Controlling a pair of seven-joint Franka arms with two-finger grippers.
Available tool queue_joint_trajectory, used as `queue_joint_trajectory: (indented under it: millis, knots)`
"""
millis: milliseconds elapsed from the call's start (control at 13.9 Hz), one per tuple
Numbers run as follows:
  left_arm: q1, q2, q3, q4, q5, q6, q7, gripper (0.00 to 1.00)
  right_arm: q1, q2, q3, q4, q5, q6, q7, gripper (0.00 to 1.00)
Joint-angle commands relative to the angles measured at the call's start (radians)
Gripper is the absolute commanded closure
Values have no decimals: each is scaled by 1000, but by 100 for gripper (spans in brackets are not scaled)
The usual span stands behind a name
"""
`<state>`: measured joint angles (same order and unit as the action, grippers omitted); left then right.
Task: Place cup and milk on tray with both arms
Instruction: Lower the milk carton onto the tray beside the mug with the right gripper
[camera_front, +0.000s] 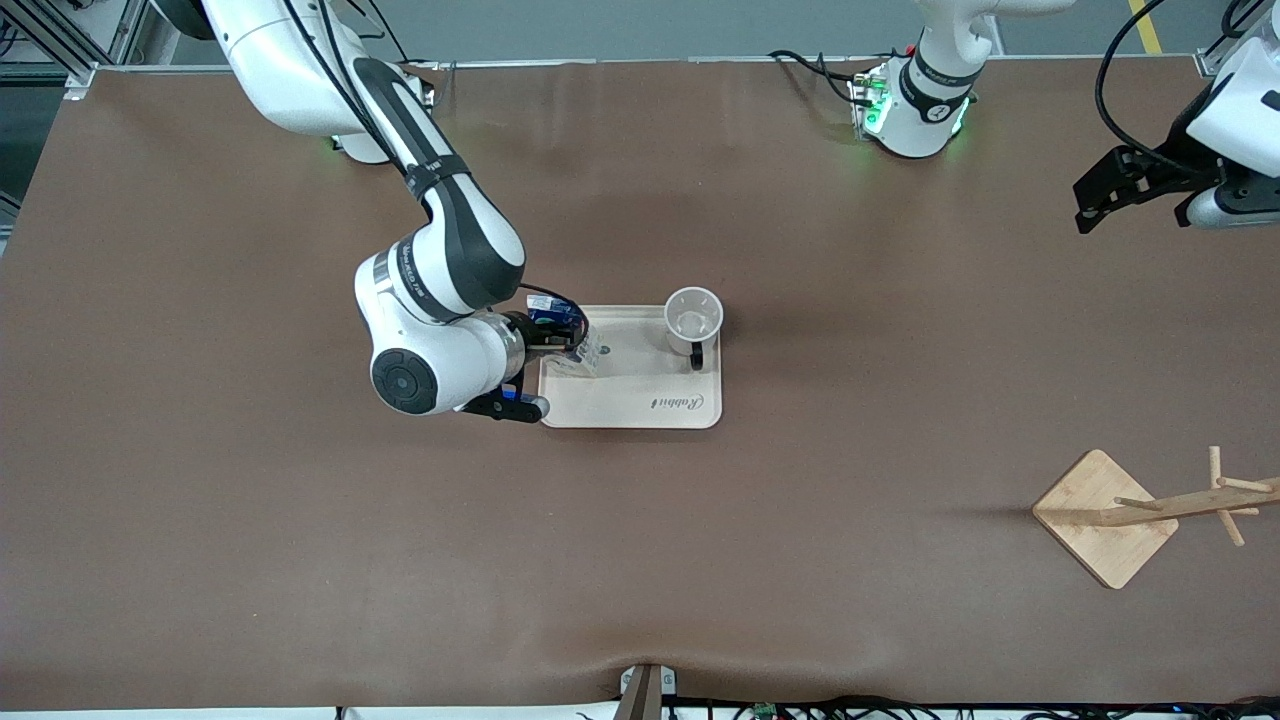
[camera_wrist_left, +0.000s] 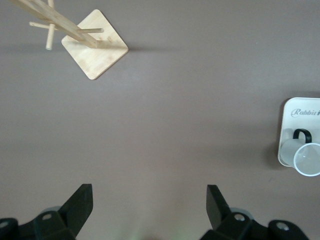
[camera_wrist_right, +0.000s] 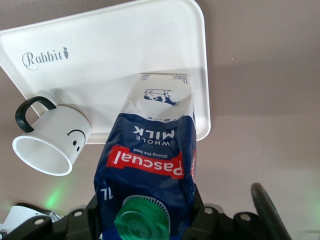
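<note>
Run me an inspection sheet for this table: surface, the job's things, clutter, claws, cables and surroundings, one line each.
Surface: brown table, no spills seen.
Tray: flat at mid-table.
Cup: upright on the tray, at the corner toward the left arm's end, handle toward the front camera.
Milk: gripped near its top, its base at the tray's surface; contact cannot be told.
Clutter: wooden rack toward the left arm's end, nearer the front camera than the tray.
Right claw: shut on the milk, over the tray's end toward the right arm.
Left claw: open, holding nothing, waiting above bare table.
Cables: black leads by the arm bases and along the table's near edge.
Surroundings: grey floor and metal framing seen.
</note>
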<state>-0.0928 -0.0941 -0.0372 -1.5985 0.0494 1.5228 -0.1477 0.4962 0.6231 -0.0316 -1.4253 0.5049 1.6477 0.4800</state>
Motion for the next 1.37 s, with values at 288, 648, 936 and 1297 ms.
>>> queue_joint_trajectory:
  millis: [288, 648, 936, 1297]
  knots:
    - [5, -1, 2, -6, -20, 7, 13, 0, 16, 30, -7, 31, -25, 14, -3, 0]
    - [11, -6, 2, -6, -20, 4, 13, 0, 18, 30, -7, 31, -25, 14, -3, 0]
    - [15, -15, 3, -20, -11, -4, 34, 0, 18, 29, -7, 32, -25, 14, -3, 0]
    - [13, -26, 2, -23, -11, -13, 36, 0, 18, 26, -7, 49, -23, 4, -3, 0]
